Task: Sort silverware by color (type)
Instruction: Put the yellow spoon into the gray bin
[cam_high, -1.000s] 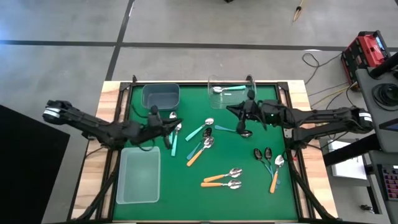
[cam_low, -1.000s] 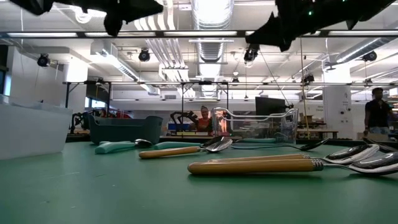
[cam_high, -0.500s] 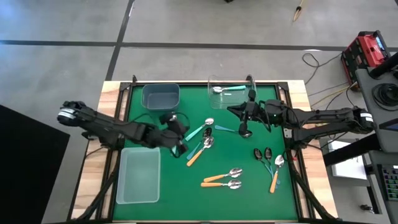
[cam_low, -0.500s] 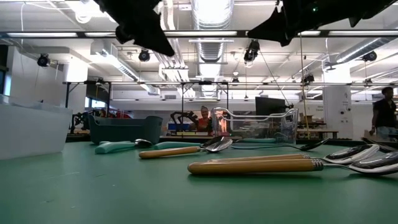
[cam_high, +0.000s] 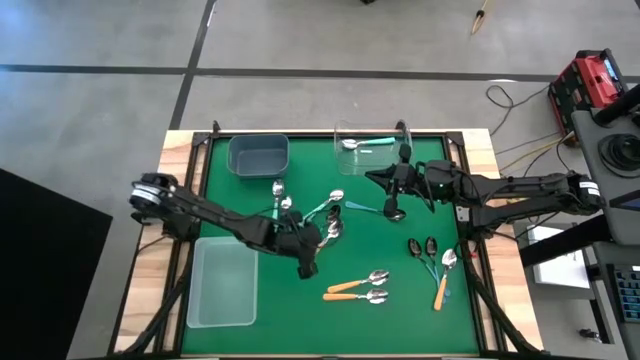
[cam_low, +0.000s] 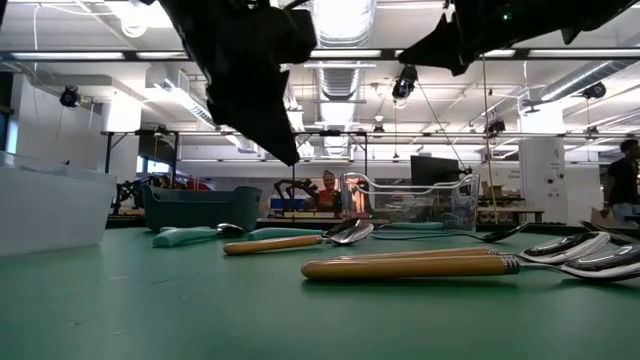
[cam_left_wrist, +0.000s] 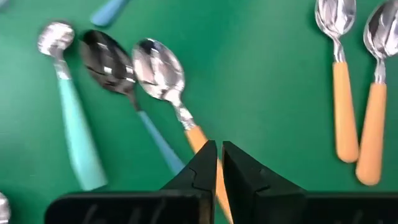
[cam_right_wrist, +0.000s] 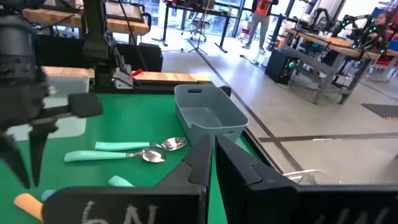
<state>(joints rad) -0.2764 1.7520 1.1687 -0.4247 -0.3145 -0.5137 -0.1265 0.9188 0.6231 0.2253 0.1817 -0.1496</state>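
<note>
Item: my left gripper (cam_left_wrist: 219, 149), fingers nearly together, empty, directly above orange-handled silver spoon (cam_left_wrist: 168, 84) on green bench (cam_high: 400, 300). Right gripper (cam_high: 372, 177): closed, waiting.

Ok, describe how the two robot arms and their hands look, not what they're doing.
Both arms are dark, slim and jointed. The left arm has a pale round cap at its outer joint; the right arm carries a small green light near its wrist. The left hand has two black wedge-shaped fingers tapering to points. The right hand looks the same, with white handwritten characters on its black body.
</note>
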